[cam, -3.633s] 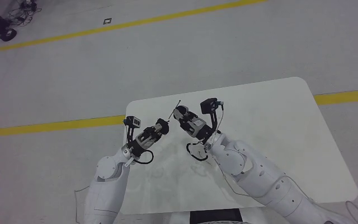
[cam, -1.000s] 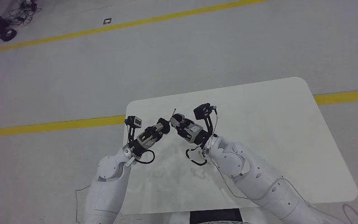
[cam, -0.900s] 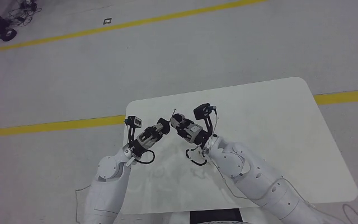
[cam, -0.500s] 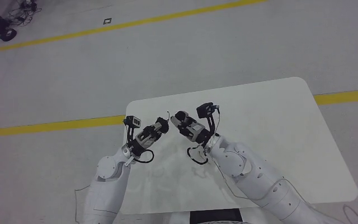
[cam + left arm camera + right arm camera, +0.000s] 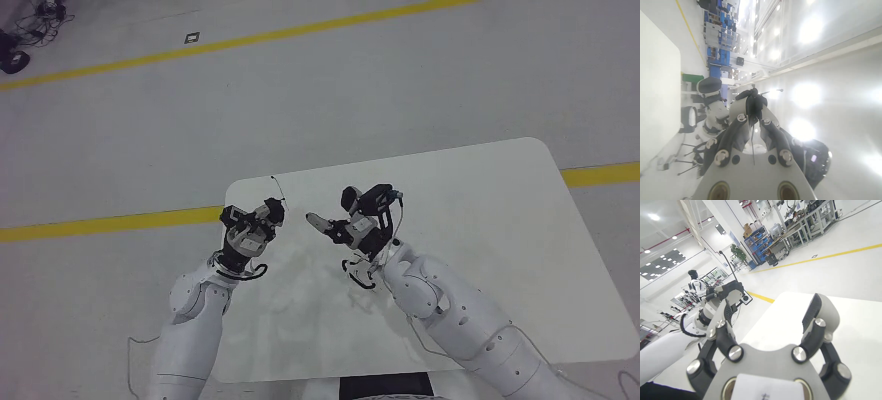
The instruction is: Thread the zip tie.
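1. Desk (image 5: 480, 200): white top with rounded corners. Both arms are over its far-left part.
2. Right gripper (image 5: 771, 298): open, jaws spread wide, nothing between them. The ribbed black pads face each other, and bare desk surface shows through the gap. In the top view it sits further in from the left edge than the other gripper. It is near that gripper but not touching it, with its fingers pointing toward it.
3. Left gripper (image 5: 754, 100): closed on the zip tie, fingertips pressed together around the strap. In the top view it is just inside the far-left corner of the desk, close to the left edge and raised off the surface.
4. Zip tie (image 5: 727, 264): thin, black, held only by the left gripper and off the desk.
   - One long end rises from the closed fingertips as a nearly straight line. It tilts slightly and ends in a small blocky tip.
   - In the left wrist view a second thin length runs back from the fingertips between the two fingers toward the gripper body.
   - In the top view the free end points away from the gripper toward the far edge of the desk.
   - The strap is clear of the right gripper. I cannot tell whether it forms a loop.
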`<state>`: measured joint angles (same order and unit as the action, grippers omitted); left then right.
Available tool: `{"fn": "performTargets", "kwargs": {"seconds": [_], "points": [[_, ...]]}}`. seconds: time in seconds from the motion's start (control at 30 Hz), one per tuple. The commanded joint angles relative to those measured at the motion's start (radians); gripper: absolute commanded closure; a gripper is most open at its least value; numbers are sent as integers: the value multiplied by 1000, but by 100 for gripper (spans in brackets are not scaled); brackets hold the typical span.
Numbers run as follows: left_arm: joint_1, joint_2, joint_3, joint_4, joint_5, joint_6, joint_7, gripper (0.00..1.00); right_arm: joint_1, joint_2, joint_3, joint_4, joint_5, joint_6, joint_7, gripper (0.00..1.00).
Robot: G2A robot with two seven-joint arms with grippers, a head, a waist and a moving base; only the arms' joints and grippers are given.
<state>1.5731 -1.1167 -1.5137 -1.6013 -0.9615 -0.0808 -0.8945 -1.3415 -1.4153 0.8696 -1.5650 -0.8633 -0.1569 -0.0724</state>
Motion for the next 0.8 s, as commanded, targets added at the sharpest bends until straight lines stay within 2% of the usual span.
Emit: {"fn": "performTargets", "kwargs": {"seconds": [0.0, 0.17, 0.23, 0.33, 0.4, 0.53, 0.67, 0.77], "points": [[-2, 2, -3, -1, 62, -5, -3, 100, 0, 0, -1, 1, 3, 2, 1, 0], [-2, 2, -3, -1, 62, -5, -3, 100, 0, 0, -1, 1, 3, 2, 1, 0], [-5, 0, 1, 4, 26, 34, 28, 100, 0, 0, 0, 1, -1, 2, 0, 0], [1, -3, -3, 3, -87, 121, 54, 100, 3, 2, -11, 4, -121, 3, -67, 0], [10, -2, -9, -11, -126, 170, 69, 100, 3, -1, -22, 17, -168, 21, -112, 0], [27, -2, -20, -21, -204, 239, 82, 100, 25, -11, -52, 53, -231, 38, -154, 0], [47, -2, -20, -35, -269, 297, 84, 100, 49, -24, -78, 94, -243, 46, -181, 0], [66, -5, -17, -49, -320, 322, 99, 100, 76, -36, -102, 127, -261, 56, -199, 0]]}}
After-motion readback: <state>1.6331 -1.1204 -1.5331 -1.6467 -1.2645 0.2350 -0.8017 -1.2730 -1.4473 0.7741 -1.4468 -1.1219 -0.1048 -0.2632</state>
